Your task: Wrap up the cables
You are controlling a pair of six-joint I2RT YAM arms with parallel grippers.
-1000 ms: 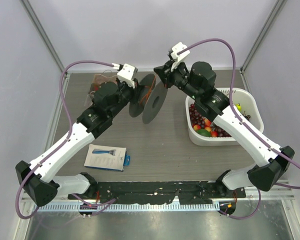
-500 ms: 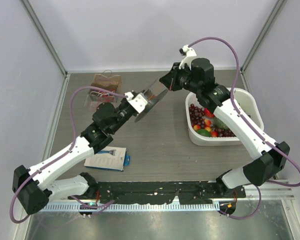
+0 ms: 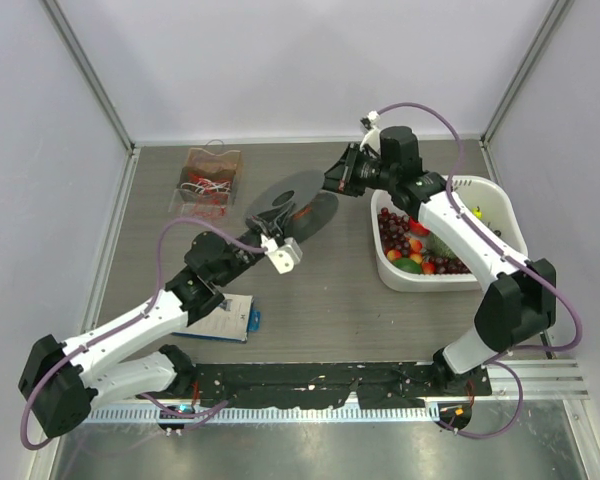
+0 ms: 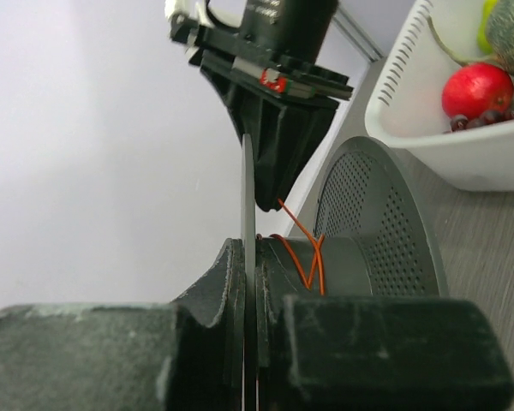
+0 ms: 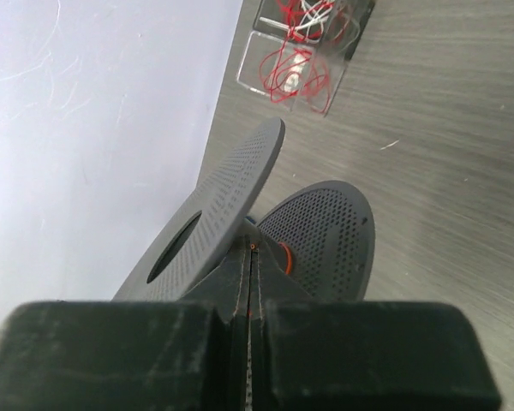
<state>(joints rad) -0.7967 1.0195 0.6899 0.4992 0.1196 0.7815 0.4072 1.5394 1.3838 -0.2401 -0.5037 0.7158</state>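
Note:
A grey perforated spool [image 3: 302, 203] is held tilted above the table's back middle. My left gripper [image 3: 271, 222] is shut on the thin edge of one spool flange [image 4: 248, 205]. A thin orange cable [image 4: 312, 257] crosses round the spool's hub [image 4: 351, 265]. My right gripper [image 3: 334, 181] is at the spool's right side, shut on a thin orange strand [image 5: 253, 247] just in front of the hub; both flanges [image 5: 212, 205] show beyond its fingertips. More loose red and whitish cables lie in a clear box [image 3: 208, 178], also in the right wrist view [image 5: 296, 67].
A white basket [image 3: 492, 205] holding fruit stands at the right, its slotted wall in the left wrist view [image 4: 428, 137]. A flat white and blue razor package [image 3: 214, 315] lies near the left arm. Enclosure walls close the back and sides.
The spool has come down from standing upright to being held tilted a little lower. My left arm has pulled back toward the near side and my right gripper has dropped lower with the strand.

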